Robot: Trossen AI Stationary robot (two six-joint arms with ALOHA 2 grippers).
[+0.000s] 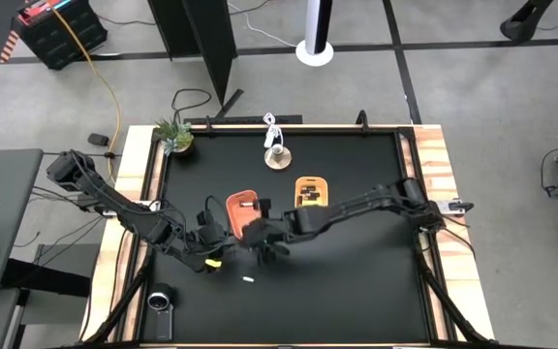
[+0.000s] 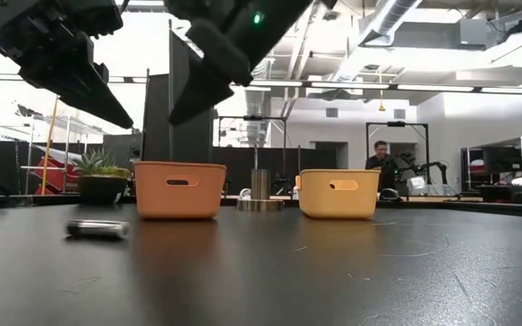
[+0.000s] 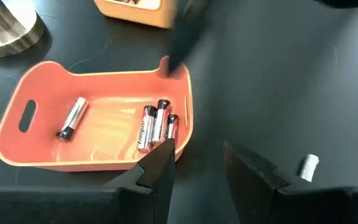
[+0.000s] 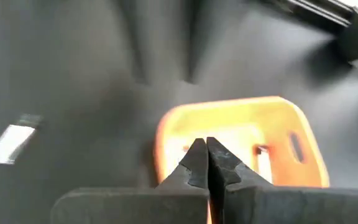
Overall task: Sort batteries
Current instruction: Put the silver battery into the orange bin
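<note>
An orange tray (image 3: 36, 134) holds several silvery batteries (image 3: 156, 124), one lying apart (image 3: 72, 117). Beside it stands a yellow tray (image 1: 309, 192) with dark batteries in it. One silvery-white battery (image 1: 249, 280) lies loose on the black table, nearer the front edge; the low view shows this loose battery (image 2: 96, 229) too. My left gripper (image 3: 197, 168) hovers open just in front of the orange tray's near rim, with nothing between its fingers. My right gripper (image 4: 206, 152) is shut and raised above the orange tray's near right corner, with nothing visible between its fingertips.
A metal cylinder on a wooden disc (image 1: 277, 155) and a small potted plant (image 1: 174, 136) stand toward the table's far side. A round dark object (image 1: 160, 301) sits on the black tabletop at the front left. A person (image 2: 381, 156) is in the room far behind.
</note>
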